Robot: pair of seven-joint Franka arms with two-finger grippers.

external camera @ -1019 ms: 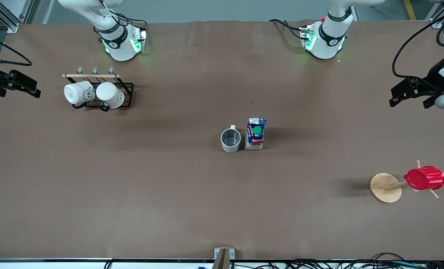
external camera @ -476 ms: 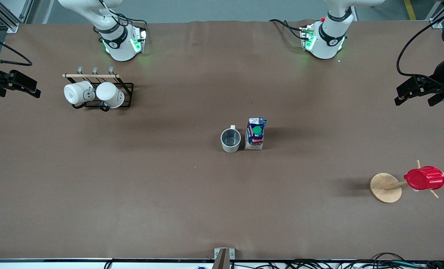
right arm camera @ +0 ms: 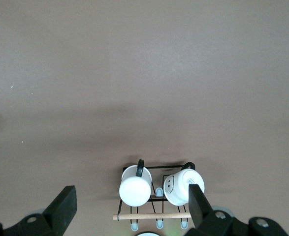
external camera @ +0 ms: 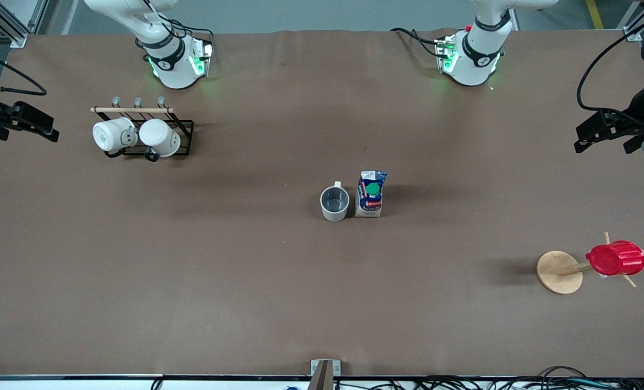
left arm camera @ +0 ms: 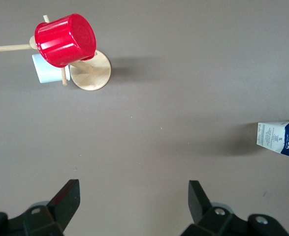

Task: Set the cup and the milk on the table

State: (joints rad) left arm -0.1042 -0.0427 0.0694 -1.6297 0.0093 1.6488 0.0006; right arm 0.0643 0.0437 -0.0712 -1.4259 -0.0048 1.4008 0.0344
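Both sets of jaws stood apart and empty. The left gripper (external camera: 590,142) hung over the brown table's (external camera: 246,281) left-arm end; the right gripper (external camera: 45,132) hung over the right-arm end. The cream-beige mug with grey inside (external camera: 334,203) and the blue-and-white carton (external camera: 370,194) reading "MILK" stood upright mid-table, just beside each other, well apart from both grippers.
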